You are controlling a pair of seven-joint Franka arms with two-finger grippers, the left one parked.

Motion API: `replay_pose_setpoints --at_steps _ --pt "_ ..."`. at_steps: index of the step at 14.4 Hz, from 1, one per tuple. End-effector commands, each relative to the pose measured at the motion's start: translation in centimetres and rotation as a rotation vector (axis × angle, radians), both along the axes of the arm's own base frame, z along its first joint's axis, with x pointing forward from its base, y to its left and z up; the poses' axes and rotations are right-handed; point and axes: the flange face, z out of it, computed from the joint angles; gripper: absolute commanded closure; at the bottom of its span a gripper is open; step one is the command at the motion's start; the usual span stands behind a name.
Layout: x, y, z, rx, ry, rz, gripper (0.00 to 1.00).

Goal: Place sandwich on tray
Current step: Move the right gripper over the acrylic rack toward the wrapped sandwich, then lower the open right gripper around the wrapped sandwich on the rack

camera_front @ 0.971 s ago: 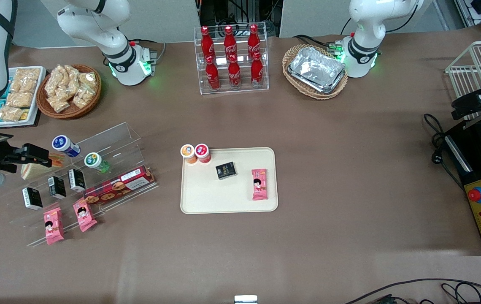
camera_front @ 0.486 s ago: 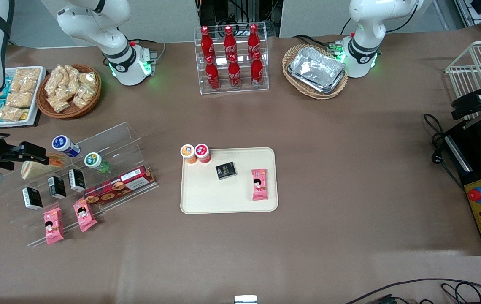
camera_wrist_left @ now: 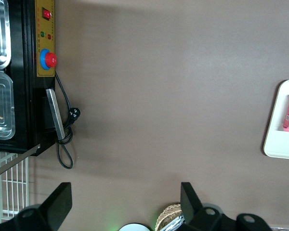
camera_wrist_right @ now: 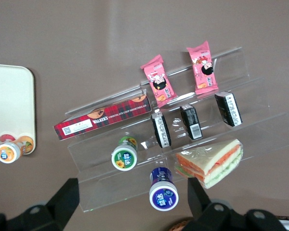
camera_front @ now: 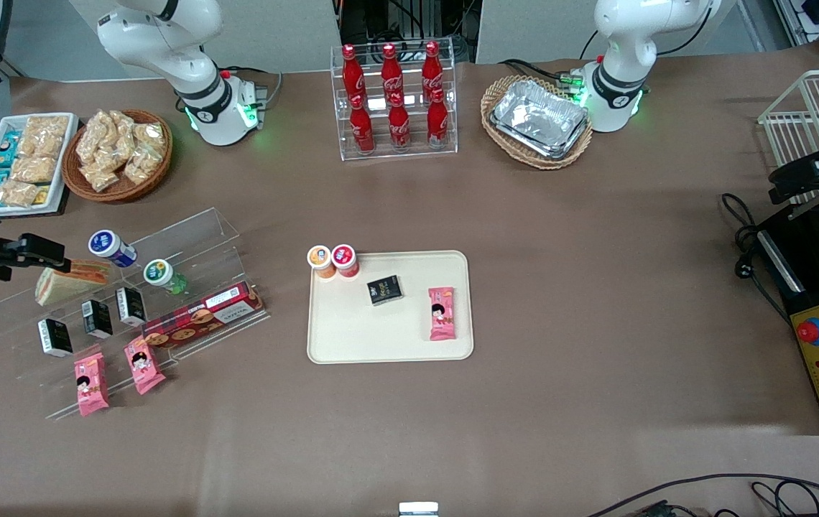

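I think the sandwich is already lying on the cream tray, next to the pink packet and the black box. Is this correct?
Not quite. The sandwich is on the clear acrylic shelf, not on the tray; the right wrist view shows it there. The pink packet and black box do lie on the tray. The open gripper hovers beside the sandwich.

Sandwich [camera_wrist_right: 211, 163]: glossy clear film over soft pale bread. It lies on a clear acrylic stepped rack [camera_front: 187, 233], smooth and reflective. Tray [camera_front: 388, 337]: matt cream plastic. Surface [camera_front: 524, 287]: matt brown, paper-like, faintly creased. Gripper [camera_wrist_right: 135, 202]: matt black fingers [camera_wrist_right: 67, 197], spread above the rack near the surface's working-arm edge. Foil trays [camera_front: 540, 118]: crinkled shiny metal in a woven wicker basket [camera_front: 499, 90].
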Motion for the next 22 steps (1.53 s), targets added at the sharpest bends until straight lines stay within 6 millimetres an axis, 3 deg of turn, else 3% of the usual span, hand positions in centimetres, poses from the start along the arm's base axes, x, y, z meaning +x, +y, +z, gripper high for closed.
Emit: replay_pose_setpoints --at_steps 1,8,12,15,18,22 --pt "-0.9 -1.2 0.2 -0.001 0.005 -0.009 0.00" --pt "-1.3 -5.1 -0.3 -0.006 0.014 -0.089 0.00" --pt "-1.3 -5.8 -0.5 -0.010 0.022 -0.148 0.00" --pt "-1.7 -6.0 -0.5 -0.027 0.044 -0.398 0.00" --pt "-2.3 -7.5 0.1 -0.045 0.050 -0.727 0.00" --pt "-2.9 -10.7 0.0 -0.032 0.033 -0.824 0.00"
